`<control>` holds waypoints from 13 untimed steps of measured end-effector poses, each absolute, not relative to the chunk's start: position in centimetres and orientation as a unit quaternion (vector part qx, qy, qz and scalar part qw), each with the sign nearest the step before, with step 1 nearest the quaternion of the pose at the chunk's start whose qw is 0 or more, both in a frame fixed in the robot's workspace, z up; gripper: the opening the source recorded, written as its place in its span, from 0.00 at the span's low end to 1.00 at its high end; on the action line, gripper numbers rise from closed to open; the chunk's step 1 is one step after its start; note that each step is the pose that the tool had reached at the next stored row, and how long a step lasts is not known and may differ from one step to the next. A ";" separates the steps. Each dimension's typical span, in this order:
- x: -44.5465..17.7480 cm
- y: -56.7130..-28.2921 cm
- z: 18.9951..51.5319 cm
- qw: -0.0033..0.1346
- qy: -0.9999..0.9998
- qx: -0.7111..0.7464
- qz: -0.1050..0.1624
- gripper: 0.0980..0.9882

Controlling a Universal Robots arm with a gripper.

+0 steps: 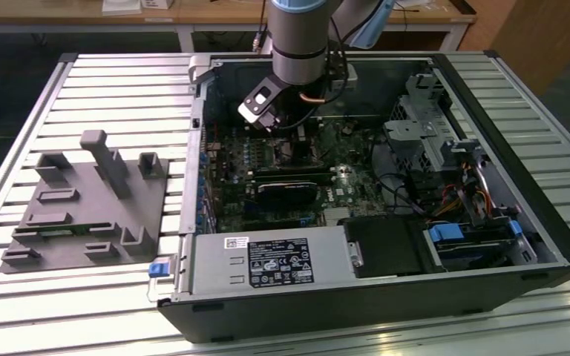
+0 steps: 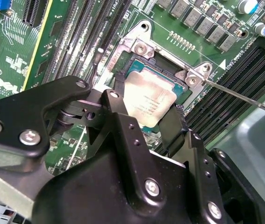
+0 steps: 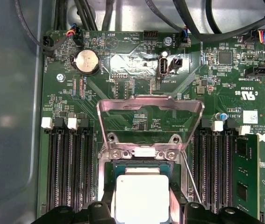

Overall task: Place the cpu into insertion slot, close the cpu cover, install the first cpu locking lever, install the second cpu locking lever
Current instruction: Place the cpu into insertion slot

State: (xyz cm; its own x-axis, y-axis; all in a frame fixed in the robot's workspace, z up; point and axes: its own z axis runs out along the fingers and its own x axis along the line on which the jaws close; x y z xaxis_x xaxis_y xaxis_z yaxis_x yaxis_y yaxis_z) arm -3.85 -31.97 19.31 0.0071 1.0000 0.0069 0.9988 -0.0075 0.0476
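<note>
Open computer case [image 1: 364,193] lies on its side on a slatted metal table [image 1: 116,81]. A grey moulded fixture [image 1: 87,200] sits on the exterior view's left of the case. Inside the case: power supply box [image 1: 265,261] along the near edge, drive cage [image 1: 429,130] on the exterior view's right, cables beside it. The arm [image 1: 300,37] reaches down into the far middle of the case, over the green board [image 3: 137,88]. Long black memory slots [image 3: 69,168] flank the socket [image 2: 162,70] on both sides, and a coin battery [image 3: 87,61] lies beyond it. Cover [image 3: 123,105] stands tipped up, open. A thin wire lever [image 2: 235,93] juts out from one socket corner, unlatched. Claw [image 2: 146,112]: wide open, fingers [image 2: 118,107] around the chip [image 2: 148,100] but not gripping it. The chip is over the socket, metal top facing up; whether it is fully seated cannot be told. Wooden benches [image 1: 216,15] stand behind the table.
</note>
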 end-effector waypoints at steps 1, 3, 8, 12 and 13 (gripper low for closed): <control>-3.8 -32.0 19.3 0.015 0.704 0.710 0.019 0.50; -3.8 -32.0 19.3 0.014 0.703 0.711 0.019 0.50; -3.9 -32.0 19.2 0.015 0.703 0.711 0.019 0.50; -3.9 -32.0 19.2 0.015 0.703 0.711 0.019 0.50; -3.9 -32.0 19.2 0.015 0.703 0.711 0.019 0.50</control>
State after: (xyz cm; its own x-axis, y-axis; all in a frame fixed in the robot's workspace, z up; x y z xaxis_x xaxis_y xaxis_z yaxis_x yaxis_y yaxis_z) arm -3.87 -31.97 19.19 0.0112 0.9999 0.0070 0.9988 -0.0116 0.0477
